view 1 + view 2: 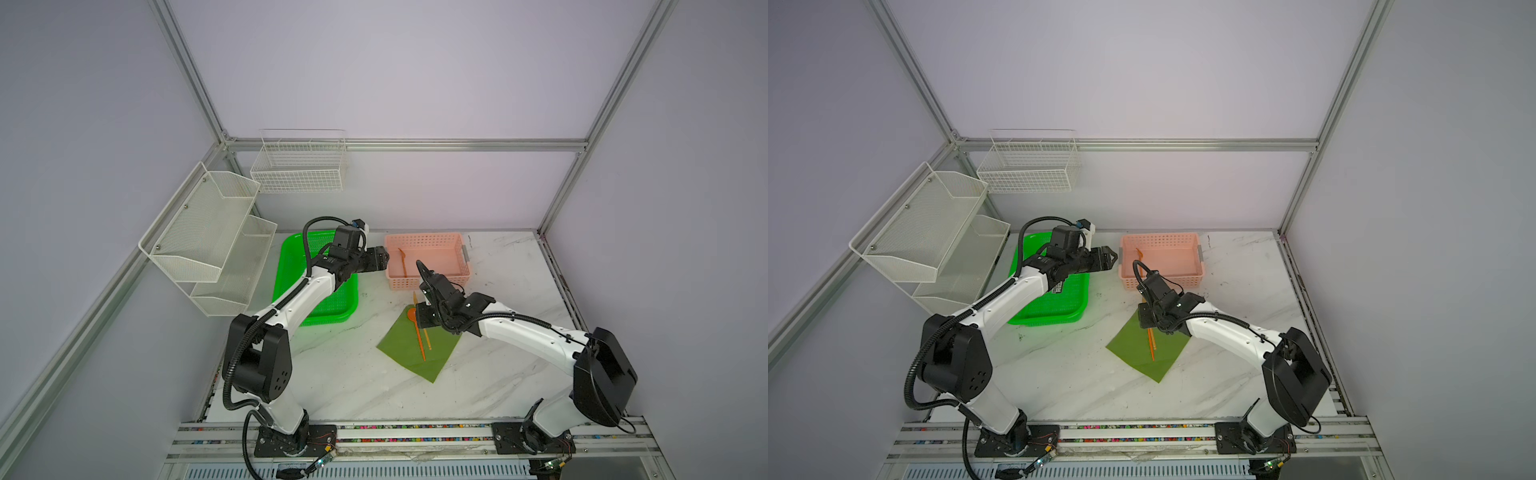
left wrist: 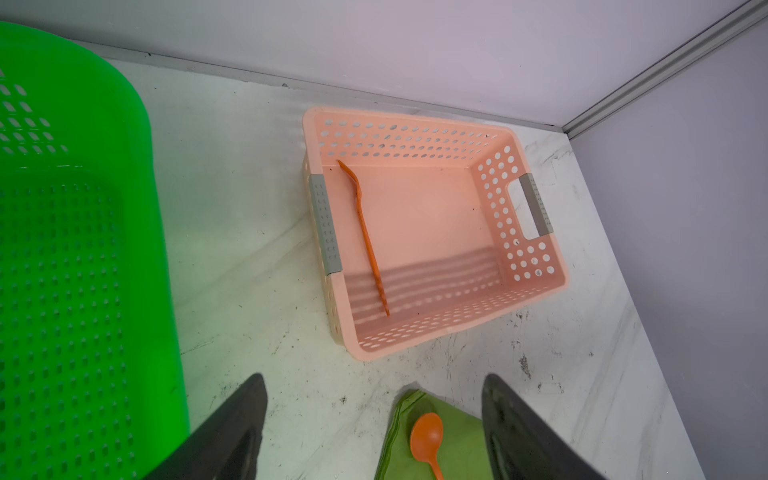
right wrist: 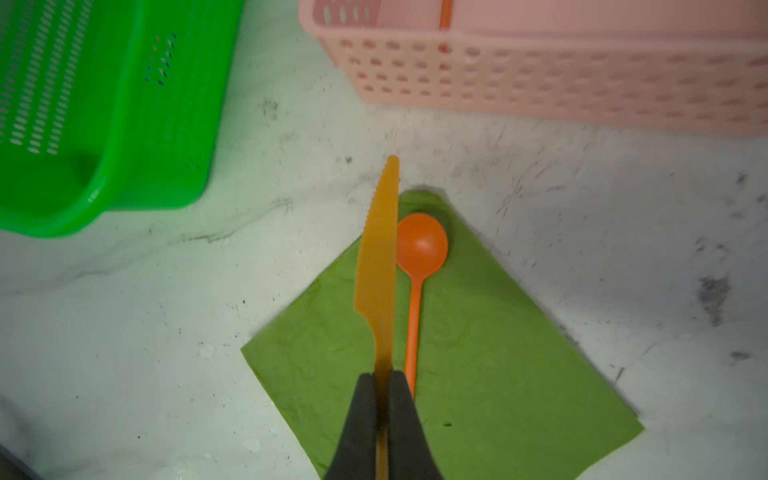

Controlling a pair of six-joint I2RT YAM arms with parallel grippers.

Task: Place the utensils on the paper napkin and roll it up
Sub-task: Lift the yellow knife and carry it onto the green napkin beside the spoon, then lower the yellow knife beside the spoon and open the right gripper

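Here, knife (image 3: pixel 376 266) parallels spoon (image 3: pixel 422 245), tip toward the pink basket (image 3: pixel 540 75).

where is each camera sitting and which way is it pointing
Top views: high above the front edge, looking down and back at the table; the left arm and right arm show whole.
Left wrist: on the left arm, looking past the open left gripper at the pink basket holding the fork.
Right wrist: on the right arm, looking down along the right gripper, shut on the knife, over the napkin.
Shared: both wrist views show the spoon on the napkin.
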